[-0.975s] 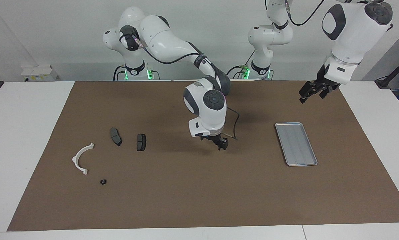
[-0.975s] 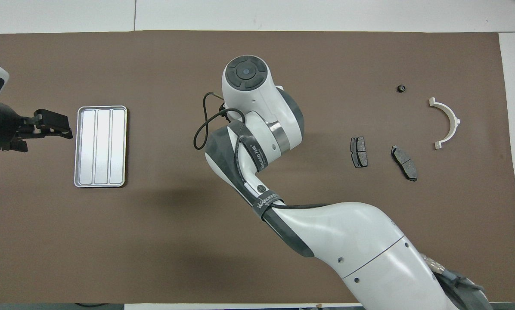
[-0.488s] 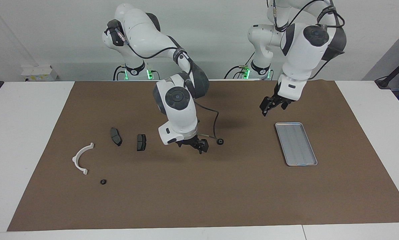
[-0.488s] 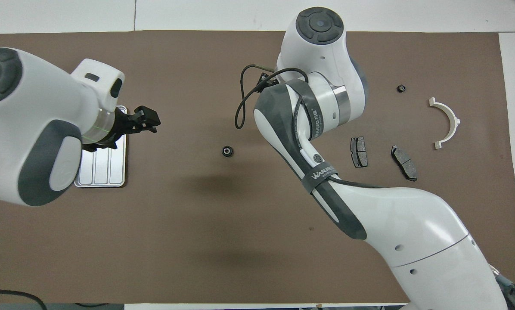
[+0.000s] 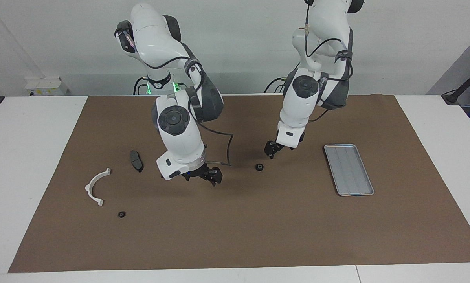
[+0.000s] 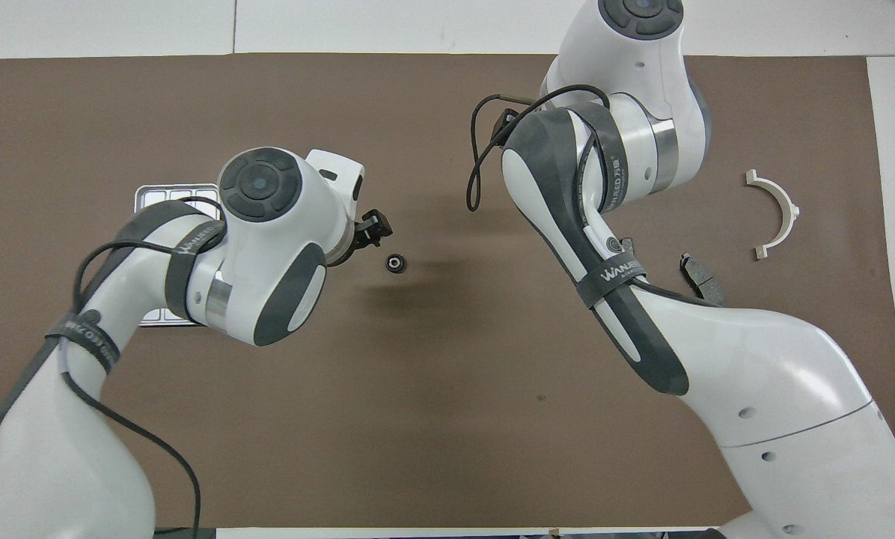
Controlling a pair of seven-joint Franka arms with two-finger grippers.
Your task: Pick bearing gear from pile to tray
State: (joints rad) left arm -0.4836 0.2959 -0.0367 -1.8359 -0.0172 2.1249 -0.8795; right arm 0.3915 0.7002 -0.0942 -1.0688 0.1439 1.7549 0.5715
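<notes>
A small black bearing gear (image 5: 259, 167) (image 6: 394, 263) lies alone on the brown mat, midway between the pile and the tray (image 5: 349, 169). My left gripper (image 5: 270, 151) (image 6: 375, 227) hangs low, open and empty, just beside the gear on the tray's side, not touching it. The right gripper (image 5: 205, 177) is open and empty over bare mat between the gear and the pile. The pile holds a white half-ring bracket (image 5: 95, 188) (image 6: 777, 213), a dark brake pad (image 5: 136, 160) (image 6: 698, 273) and a tiny black ring (image 5: 121, 214). In the overhead view the right gripper is hidden under its arm.
The tray (image 6: 174, 196) is bare and lies toward the left arm's end, partly covered by the left arm in the overhead view. A loose cable (image 5: 227, 151) loops from the right wrist. White table borders the brown mat (image 5: 235, 236).
The right gripper left the bearing gear on the mat and drew back toward the pile. The left arm swung from beside the tray across to the gear and came down.
</notes>
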